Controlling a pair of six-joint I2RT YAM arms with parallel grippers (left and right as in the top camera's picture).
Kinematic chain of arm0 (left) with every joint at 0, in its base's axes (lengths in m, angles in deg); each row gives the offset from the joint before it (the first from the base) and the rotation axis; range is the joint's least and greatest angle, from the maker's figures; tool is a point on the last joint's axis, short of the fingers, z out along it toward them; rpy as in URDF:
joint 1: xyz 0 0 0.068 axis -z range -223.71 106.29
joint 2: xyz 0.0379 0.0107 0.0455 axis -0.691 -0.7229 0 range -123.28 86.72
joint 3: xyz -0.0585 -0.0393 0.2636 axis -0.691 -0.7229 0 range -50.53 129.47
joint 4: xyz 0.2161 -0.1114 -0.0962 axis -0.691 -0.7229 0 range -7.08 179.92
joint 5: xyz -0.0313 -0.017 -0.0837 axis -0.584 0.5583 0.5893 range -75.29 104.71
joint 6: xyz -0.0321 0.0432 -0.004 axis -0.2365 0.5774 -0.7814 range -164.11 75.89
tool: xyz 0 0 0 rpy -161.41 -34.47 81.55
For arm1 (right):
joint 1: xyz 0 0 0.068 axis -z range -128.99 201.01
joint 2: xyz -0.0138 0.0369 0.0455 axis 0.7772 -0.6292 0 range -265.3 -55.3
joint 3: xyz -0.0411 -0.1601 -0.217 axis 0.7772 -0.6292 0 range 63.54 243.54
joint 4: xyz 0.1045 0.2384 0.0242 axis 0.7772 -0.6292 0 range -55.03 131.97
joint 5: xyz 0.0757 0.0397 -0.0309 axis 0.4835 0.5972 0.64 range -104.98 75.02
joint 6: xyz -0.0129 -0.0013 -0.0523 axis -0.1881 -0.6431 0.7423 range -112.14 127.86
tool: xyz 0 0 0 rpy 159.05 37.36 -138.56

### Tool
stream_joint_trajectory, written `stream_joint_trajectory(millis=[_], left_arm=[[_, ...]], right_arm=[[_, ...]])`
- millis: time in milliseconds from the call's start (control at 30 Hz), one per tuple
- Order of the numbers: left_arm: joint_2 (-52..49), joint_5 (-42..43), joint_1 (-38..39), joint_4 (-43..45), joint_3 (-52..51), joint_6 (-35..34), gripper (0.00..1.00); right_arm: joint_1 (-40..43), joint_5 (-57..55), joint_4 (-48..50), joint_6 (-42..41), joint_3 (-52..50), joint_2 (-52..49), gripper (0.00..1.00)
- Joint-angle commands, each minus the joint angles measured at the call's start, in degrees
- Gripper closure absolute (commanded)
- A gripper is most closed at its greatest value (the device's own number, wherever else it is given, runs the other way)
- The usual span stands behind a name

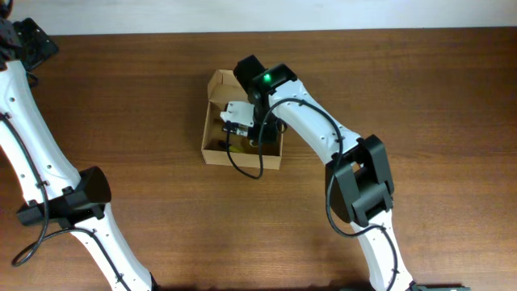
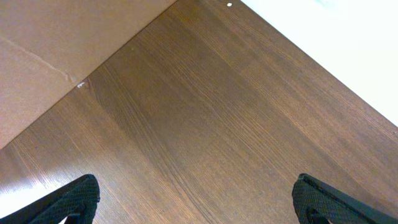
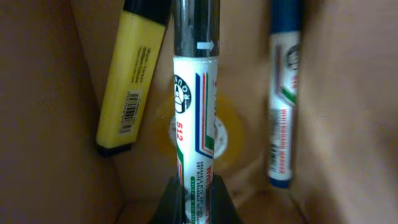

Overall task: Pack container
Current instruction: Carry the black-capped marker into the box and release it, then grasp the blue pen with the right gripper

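The container [image 1: 208, 133] is a tan cardboard box standing open mid-table, its flap lid [image 1: 220, 81] folded back at the far side. My right gripper [image 3: 197, 180] reaches down inside it, shut on a white whiteboard marker [image 3: 194, 112] with a black cap. Against the box wall [image 3: 43, 124] leans a yellow highlighter [image 3: 127, 87], left of the held marker. A blue-capped marker [image 3: 283, 106] stands to its right. My left gripper [image 2: 196, 202] hangs open over bare wood at the table's far left corner, with nothing between its fingers [image 2: 71, 199].
A round yellowish thing [image 3: 224, 134] lies on the box floor behind the held marker. The right arm [image 1: 359, 182] stretches from the front edge to the box. The left arm [image 1: 36, 153] runs along the table's left side.
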Motion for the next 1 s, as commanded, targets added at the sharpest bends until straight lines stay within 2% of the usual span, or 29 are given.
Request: stream_joint_trajectory(millis=[0, 67, 133, 167, 200, 267, 300, 400, 500, 667, 800, 967], left_arm=[[1.2, 0.2, -0.2, 0.0, 0.4, 0.7, 0.0], [1.2, 0.2, -0.2, 0.0, 0.4, 0.7, 0.0], [1.2, 0.2, -0.2, 0.0, 0.4, 0.7, 0.0], [1.2, 0.2, -0.2, 0.0, 0.4, 0.7, 0.0], [1.2, 0.2, -0.2, 0.0, 0.4, 0.7, 0.0], [1.2, 0.2, -0.2, 0.0, 0.4, 0.7, 0.0], [1.2, 0.2, -0.2, 0.0, 0.4, 0.7, 0.0], [1.2, 0.2, -0.2, 0.0, 0.4, 0.7, 0.0], [1.2, 0.2, -0.2, 0.0, 0.4, 0.7, 0.0], [1.2, 0.2, -0.2, 0.0, 0.4, 0.7, 0.0], [1.2, 0.2, -0.2, 0.0, 0.4, 0.7, 0.0], [1.2, 0.2, -0.2, 0.0, 0.4, 0.7, 0.0]], right_arm=[[-0.2, 0.9, 0.2, -2.4, -0.6, -1.3, 0.96], [-0.4, 0.7, 0.0, -3.1, -0.2, -1.1, 0.96], [-0.6, 0.7, -0.8, -5.0, 1.2, -0.7, 0.75], [-0.6, 0.7, -1.1, -6.2, 2.1, -0.3, 0.68], [-0.7, 0.7, -1.6, -7.6, 3.4, 0.2, 0.66], [-0.8, 0.7, -2.7, -9.4, 6.3, 1.8, 0.53], [-0.9, 0.7, -3.4, -10.4, 8.3, 2.9, 0.52], [-0.8, 0.5, -5.5, -14.1, 14.3, 5.8, 0.51], [-0.6, -4.9, -7.5, -23.5, 20.4, 9.5, 0.59], [1.9, -12.0, -10.1, -26.9, 22.8, 19.1, 0.58], [7.9, -11.7, -9.5, -29.9, 17.4, 28.1, 0.58], [18.7, -8.2, -5.4, -34.7, -0.6, 38.5, 0.61]])
